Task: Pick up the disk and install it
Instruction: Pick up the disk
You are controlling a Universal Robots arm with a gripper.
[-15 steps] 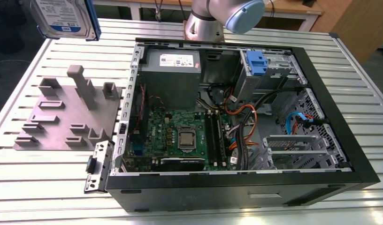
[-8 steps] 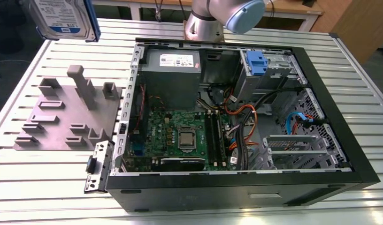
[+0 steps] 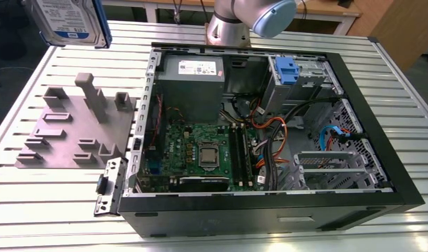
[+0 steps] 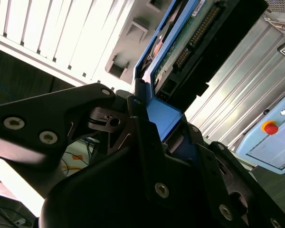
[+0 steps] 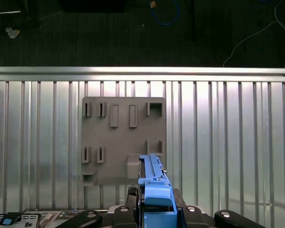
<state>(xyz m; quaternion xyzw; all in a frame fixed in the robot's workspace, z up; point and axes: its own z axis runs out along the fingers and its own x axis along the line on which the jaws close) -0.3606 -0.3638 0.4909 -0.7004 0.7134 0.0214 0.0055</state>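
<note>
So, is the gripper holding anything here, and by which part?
Yes: the disk, clamped at one end of its blue carrier frame by the gripper, lifted above the table.

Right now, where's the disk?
At the exterior view's upper left the disk is held in the air, above the grey fixture plate and left of the open computer case; the gripper is shut on it.
</note>
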